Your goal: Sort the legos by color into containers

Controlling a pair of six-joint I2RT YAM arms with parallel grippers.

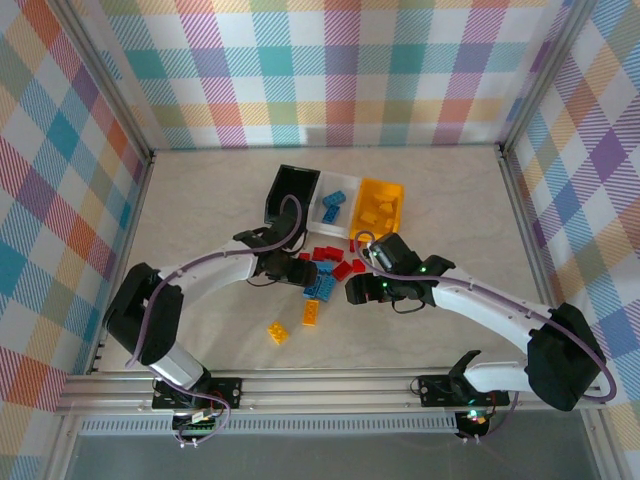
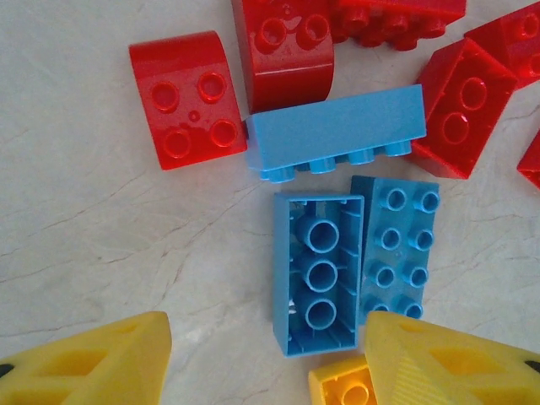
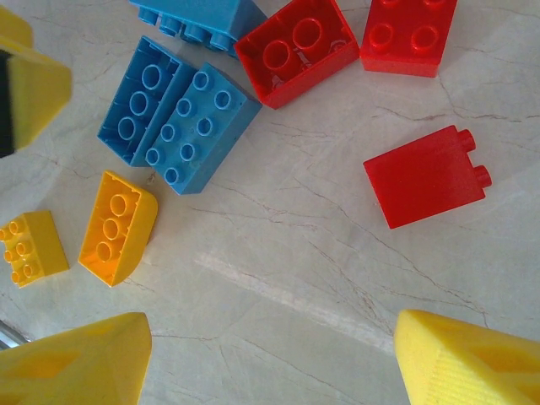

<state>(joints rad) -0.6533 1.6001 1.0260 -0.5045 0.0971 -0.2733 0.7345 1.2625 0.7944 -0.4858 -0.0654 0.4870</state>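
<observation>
Black bin inside unreadable; L arm prob. covers some legos.

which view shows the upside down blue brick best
Left wrist: the upside-down blue brick sits central and large, hollow tubes clear. Right wrist shows it smaller, upper left. Top external: too small to pick out.

The walls are checked in pink, blue, yellow and purple. The table is cream with thin grey lines. At the top middle sit a black bin, a white bin and a yellow-orange bin. In the middle of the frame lie red bricks, blue bricks and yellow-orange bricks. The arms are white and black with purple cables. The left gripper and right gripper are yellow.
</observation>
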